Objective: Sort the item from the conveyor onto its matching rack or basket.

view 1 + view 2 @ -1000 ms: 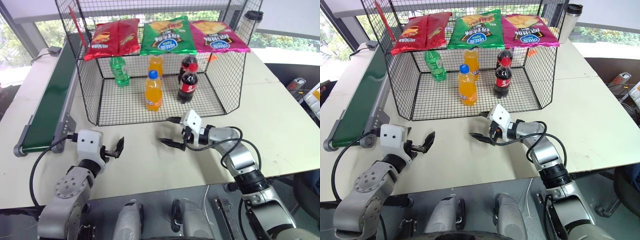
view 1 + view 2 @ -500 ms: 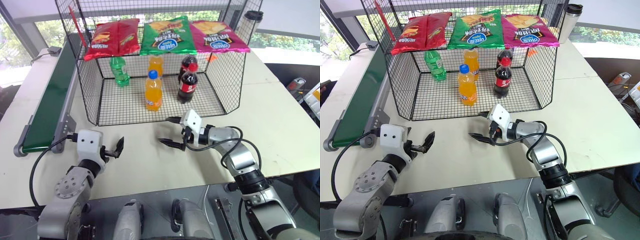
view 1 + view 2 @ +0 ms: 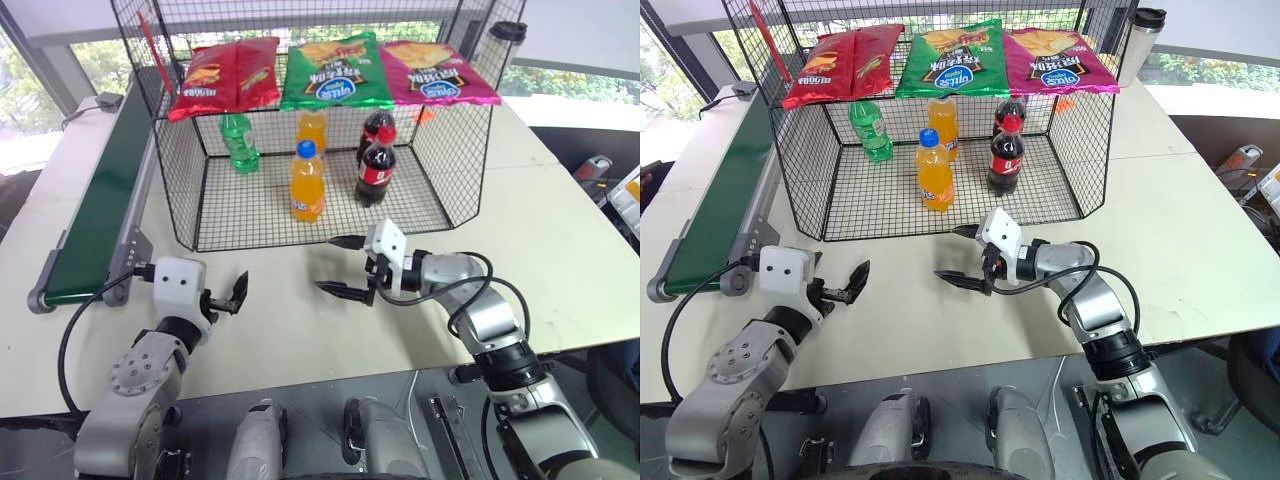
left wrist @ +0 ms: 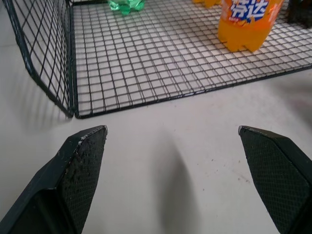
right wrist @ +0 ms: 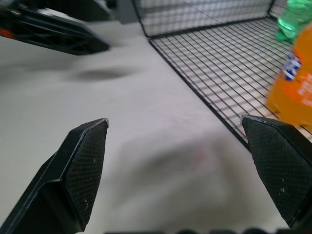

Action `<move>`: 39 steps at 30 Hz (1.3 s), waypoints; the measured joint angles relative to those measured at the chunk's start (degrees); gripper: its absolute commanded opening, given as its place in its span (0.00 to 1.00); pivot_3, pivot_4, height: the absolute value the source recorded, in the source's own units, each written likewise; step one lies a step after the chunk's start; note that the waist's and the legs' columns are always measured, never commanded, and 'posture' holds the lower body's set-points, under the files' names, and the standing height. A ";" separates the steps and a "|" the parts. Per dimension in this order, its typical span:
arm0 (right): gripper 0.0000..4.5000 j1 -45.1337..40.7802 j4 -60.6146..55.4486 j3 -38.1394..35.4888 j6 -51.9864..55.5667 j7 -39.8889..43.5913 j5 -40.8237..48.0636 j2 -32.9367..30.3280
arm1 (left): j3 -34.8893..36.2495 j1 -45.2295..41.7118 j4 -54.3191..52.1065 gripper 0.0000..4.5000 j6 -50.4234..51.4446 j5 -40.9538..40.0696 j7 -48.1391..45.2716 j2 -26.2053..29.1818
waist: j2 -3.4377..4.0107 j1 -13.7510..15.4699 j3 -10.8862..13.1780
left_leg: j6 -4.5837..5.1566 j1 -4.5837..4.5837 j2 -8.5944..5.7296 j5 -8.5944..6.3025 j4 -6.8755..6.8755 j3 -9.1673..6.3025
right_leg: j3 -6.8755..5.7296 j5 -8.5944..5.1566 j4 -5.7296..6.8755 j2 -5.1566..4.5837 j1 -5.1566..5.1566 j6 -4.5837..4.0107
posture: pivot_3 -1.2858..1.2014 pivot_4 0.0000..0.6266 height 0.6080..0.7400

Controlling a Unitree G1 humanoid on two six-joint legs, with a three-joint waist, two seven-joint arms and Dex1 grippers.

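The item is out of view. The conveyor (image 3: 100,205), a dark-green belt with grey rails, runs along the table's left side. The rack (image 3: 250,215), a black wire-mesh enclosure, stands at the table's middle back. My left gripper (image 3: 236,293) hovers open over the table in front of the rack's left corner, nothing between its fingers (image 4: 83,156). Just in front of the rack's front edge, my right gripper (image 3: 330,265) points left, open and holding nothing. Its wrist view shows the left gripper's dark finger (image 5: 53,31) across the table.
Inside the rack stand a green bottle (image 3: 238,142), two orange bottles (image 3: 306,182) and two cola bottles (image 3: 375,168). Three chip bags (image 3: 335,72) lie on its top. A dark tumbler (image 3: 1145,35) stands at the back right.
My right gripper has turned slightly, staying close to the same spot. The left gripper and the bottles have not moved.
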 measured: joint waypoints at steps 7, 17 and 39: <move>1.00 0.26 -1.26 -0.19 1.51 0.61 2.06 -0.02 | 1.17 -0.67 -2.04 1.00 1.90 -0.42 1.10 0.19 | 0.00 -0.01 0.00 | 0.00 0.00 0.00 0.00 0.00 -0.01 | 0.00 0.00 0.00 0.00 0.00 0.00 | 0.52 0.24 1.00; 1.00 0.26 -1.07 -0.14 1.24 0.96 2.05 0.02 | 5.45 -1.33 -3.95 1.00 1.44 0.57 5.72 -2.50 | 0.00 0.00 0.00 | 0.00 0.00 0.00 0.00 0.00 -0.01 | 0.00 0.00 0.00 0.00 0.01 0.00 | 0.52 0.24 1.00; 1.00 0.20 -3.19 -0.10 2.77 1.54 4.34 0.06 | 23.38 4.59 -5.24 1.00 0.10 -4.55 6.76 -5.32 | 0.00 -0.03 0.00 | 0.00 0.00 0.00 0.00 0.01 -0.01 | 0.00 -0.09 -0.01 0.00 0.01 -0.15 | 0.52 0.24 1.00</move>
